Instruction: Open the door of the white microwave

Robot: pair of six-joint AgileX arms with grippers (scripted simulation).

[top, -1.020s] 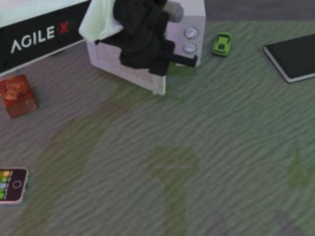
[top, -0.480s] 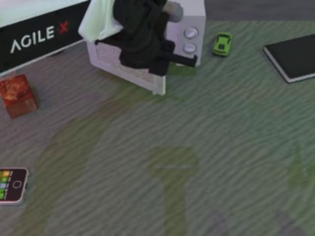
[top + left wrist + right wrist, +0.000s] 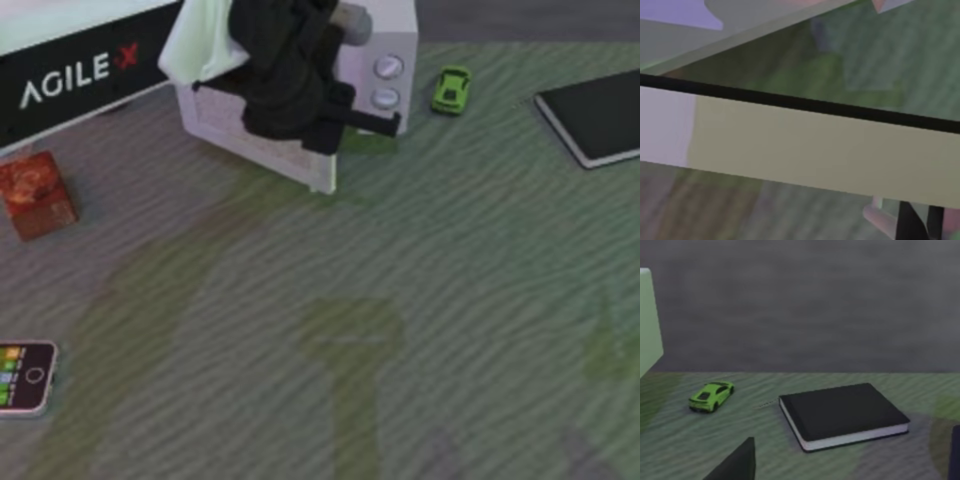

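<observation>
Nearby: green toy car [image 3: 451, 89], black book [image 3: 592, 116] right of white microwave [image 3: 385, 50]; left gripper [image 3: 385, 123] over door [image 3: 270, 152], finger state unclear.

Green toy car [image 3: 711, 396], black book [image 3: 842, 415], green-mottled table [image 3: 700, 450]

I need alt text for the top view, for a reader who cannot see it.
The left arm reaches over the white microwave, whose door stands partly open. Nearby lie a green toy car, black book, red cube and phone.

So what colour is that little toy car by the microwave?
Bright green toy car, clearest in the right wrist view.
</observation>
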